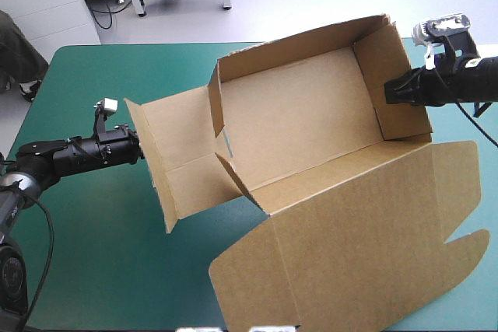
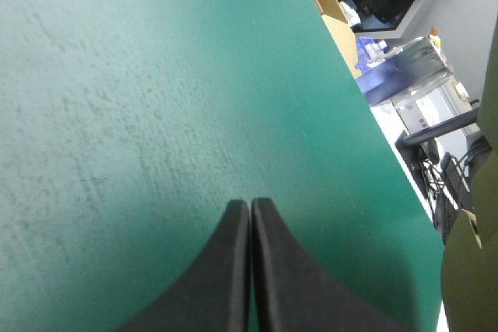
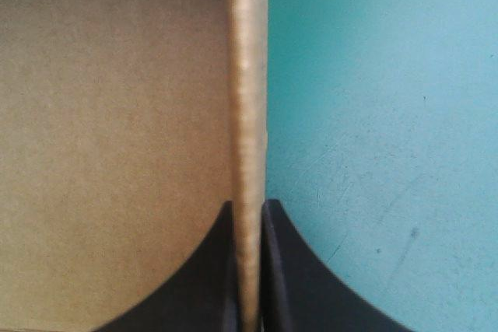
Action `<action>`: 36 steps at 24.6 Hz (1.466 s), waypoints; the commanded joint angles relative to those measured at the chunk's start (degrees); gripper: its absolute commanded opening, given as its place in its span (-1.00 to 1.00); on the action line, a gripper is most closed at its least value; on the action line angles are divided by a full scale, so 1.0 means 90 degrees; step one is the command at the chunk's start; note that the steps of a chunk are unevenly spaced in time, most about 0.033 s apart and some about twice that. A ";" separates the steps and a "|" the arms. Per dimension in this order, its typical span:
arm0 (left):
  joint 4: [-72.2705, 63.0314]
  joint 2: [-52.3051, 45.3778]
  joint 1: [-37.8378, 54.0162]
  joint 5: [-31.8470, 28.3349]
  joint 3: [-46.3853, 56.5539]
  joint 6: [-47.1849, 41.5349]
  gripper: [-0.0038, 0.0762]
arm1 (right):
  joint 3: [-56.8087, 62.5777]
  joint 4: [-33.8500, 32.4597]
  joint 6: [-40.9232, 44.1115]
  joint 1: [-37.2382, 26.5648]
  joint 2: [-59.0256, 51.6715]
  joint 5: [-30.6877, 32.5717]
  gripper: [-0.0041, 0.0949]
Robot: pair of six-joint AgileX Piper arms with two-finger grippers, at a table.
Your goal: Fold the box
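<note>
The brown box lies across the table's middle with its back and side walls raised and its wide lid flat toward the front right. My right gripper is shut on the box's right wall; in the right wrist view its fingers pinch that wall's edge, with board on one side and cover on the other. My left gripper sits at the outer face of the left flap, which stands open and tilted. In its own view it is shut on nothing, over bare teal-green cover.
Bare teal-green cover lies in front of the left arm. The lid reaches the table's front edge. In the left wrist view a strip of the box's board shows beside the gripper, and more brown board stands beyond the table's edge.
</note>
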 commanded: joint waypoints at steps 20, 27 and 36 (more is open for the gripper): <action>-0.0951 -0.1737 -0.0817 0.0878 -0.0192 -0.0153 -0.84 | -0.0148 0.0031 0.0395 0.0090 -0.0030 -0.1021 -0.96; -0.0839 -0.1860 -0.1301 0.0878 -0.0978 -0.0623 -0.39 | -0.0148 -0.0224 0.0671 0.0599 -0.0030 -0.1452 -0.95; -0.0892 -0.1860 -0.1313 0.0878 -0.1356 -0.0853 0.35 | -0.0148 -0.1390 0.1558 0.1719 -0.0030 -0.2459 -0.95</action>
